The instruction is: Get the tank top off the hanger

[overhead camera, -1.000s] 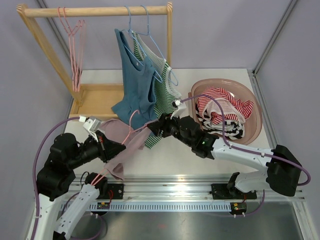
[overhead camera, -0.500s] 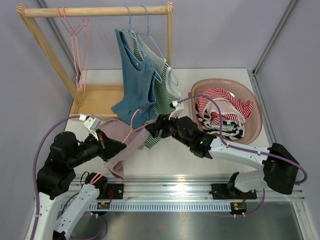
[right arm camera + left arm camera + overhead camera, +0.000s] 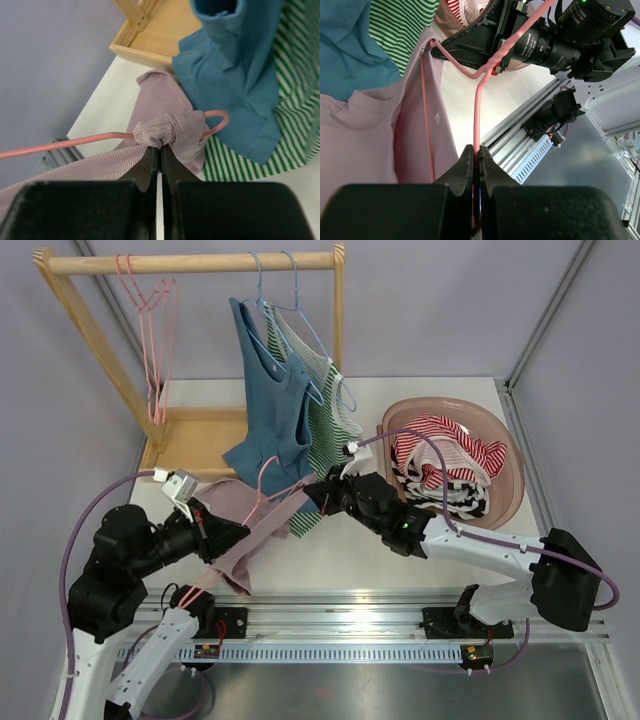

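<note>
L claw [image 3: 479, 160] is pinching the wire of the pink hanger [image 3: 476, 107], w/ the pads pressed together and only the wire between them. R claw [image 3: 160, 150] is clamping the bunched strap [image 3: 169, 129] of the pale pink tank top [image 3: 365, 135], jaws closed on the fabric right where it's wrapping the hanger wire.

Hanger and top are hanging low between the two arms, over the surface [image 3: 350, 550] and in front of the wooden rack [image 3: 190, 262]. So they're off the rail already. The blue tank top [image 3: 268, 390] and green-striped tank top [image 3: 325, 410] are hanging on the rail, touching each other, and neither claw is touching them.

Progress, as I'm judging it: approx. halfway. The grab-both-ends part is looking done. The actual removal isn't, as the strap is wrapping the wire and the body of the top is draping off the hanger by the L arm.

Remaining, prob.: slide the strap off the hanger end, free the other shoulder, then pull hanger and top apart. Can't tell whether the 2nd strap is on or off, since fabric is hiding it.
</note>
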Tool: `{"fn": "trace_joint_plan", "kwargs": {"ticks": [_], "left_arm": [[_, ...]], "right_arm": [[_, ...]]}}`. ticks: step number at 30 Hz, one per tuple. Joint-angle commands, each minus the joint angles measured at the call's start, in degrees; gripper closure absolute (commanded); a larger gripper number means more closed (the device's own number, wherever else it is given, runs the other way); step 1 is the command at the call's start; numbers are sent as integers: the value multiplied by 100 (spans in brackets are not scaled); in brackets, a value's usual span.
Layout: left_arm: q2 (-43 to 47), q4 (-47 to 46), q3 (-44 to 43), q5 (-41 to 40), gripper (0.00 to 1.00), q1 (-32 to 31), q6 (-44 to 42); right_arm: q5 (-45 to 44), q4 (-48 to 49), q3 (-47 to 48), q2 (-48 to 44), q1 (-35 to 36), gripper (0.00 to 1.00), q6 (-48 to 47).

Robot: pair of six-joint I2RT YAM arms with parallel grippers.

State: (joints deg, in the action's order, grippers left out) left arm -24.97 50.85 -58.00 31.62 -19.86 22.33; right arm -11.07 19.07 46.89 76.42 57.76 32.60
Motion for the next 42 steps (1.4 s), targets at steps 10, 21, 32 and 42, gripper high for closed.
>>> {"fn": "trace_joint_plan", "kwargs": {"ticks": [10,21,32,42], "left_arm": [[18,-268,-730,810,100,-9,-167],[-342,-3542,-881,1118,100,-9,851],[-1580,-9177,87,310,100,-18,1047],[-1344,-7066,-290,-2201,100,-18,-61]], "right_arm": [[-1486,-1475,284,-1015,-862,100,-816],[604,-2442,1663,-1622,-1038,100,-1054],[3382,-3778,4512,-1007,-995,100,-886],[3015,-3666,2662,-1358,-784,100,-1010]]}}
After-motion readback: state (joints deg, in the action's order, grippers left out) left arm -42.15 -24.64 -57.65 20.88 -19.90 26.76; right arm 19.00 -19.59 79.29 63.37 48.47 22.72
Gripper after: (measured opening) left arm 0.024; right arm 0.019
